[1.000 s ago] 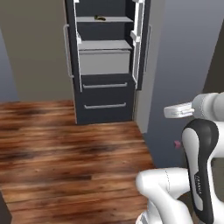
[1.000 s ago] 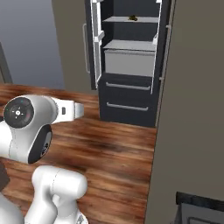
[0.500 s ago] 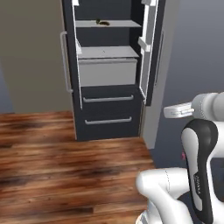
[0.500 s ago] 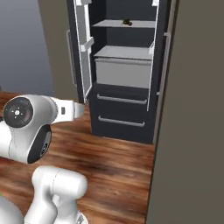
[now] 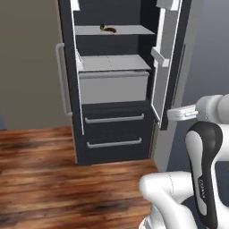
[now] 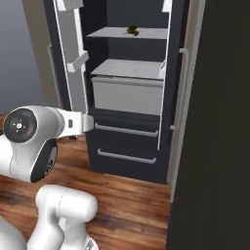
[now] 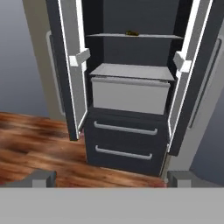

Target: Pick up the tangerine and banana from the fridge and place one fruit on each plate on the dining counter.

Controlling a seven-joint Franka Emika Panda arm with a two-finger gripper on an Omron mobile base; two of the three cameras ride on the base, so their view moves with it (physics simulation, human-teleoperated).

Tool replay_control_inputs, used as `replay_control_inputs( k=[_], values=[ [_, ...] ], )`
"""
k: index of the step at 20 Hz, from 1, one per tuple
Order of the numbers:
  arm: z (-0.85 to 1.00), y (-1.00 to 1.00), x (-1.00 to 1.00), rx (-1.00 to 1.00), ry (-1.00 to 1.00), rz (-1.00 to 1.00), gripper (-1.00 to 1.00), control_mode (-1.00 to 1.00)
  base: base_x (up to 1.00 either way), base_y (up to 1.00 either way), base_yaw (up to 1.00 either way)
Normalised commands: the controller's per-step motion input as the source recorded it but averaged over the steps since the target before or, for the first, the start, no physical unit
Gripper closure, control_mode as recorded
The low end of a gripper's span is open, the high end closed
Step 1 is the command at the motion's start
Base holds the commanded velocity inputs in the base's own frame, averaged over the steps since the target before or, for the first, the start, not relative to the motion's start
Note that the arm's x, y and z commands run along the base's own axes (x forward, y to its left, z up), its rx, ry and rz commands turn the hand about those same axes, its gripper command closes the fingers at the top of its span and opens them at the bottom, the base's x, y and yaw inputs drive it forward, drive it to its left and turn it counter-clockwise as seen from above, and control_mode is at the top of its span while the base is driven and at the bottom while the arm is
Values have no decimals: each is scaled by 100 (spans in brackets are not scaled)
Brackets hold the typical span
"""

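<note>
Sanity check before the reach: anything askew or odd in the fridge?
Nothing stands out. The fridge has both upper doors open, drawers shut; the banana lies flat on the upper shelf beside a small dark green item.

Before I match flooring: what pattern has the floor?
Reddish-brown wood planks, clearest in the left base view.

One fridge [image 5: 114,85], black, both upper doors swung open. Two open doors: one [image 5: 69,80] on the left of the left base view, one [image 5: 166,67] on the right. Two lower drawers [image 5: 115,132], each with one grey bar handle. One light grey bin [image 5: 114,86] beneath two inner shelves [image 5: 114,30]. On the upper shelf: one banana [image 5: 110,30] and one small dark green item [image 5: 102,26] just beside it. One long bar handle [image 5: 61,78] seen on the left door.
</note>
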Motion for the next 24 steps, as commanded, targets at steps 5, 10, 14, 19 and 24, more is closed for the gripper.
replay_control_inputs(
  k=[5,10,14,19,24],
  values=[
    [0,0,0,0,0,0,-100,100,91,4,-6],
    [0,0,0,0,0,0,-100,100,80,20,-11],
    [0,0,0,0,0,0,-100,100,77,25,-12],
    [0,0,0,0,0,0,-100,100,71,34,-13],
    [0,0,0,0,0,0,-100,100,62,44,-12]
  ],
)
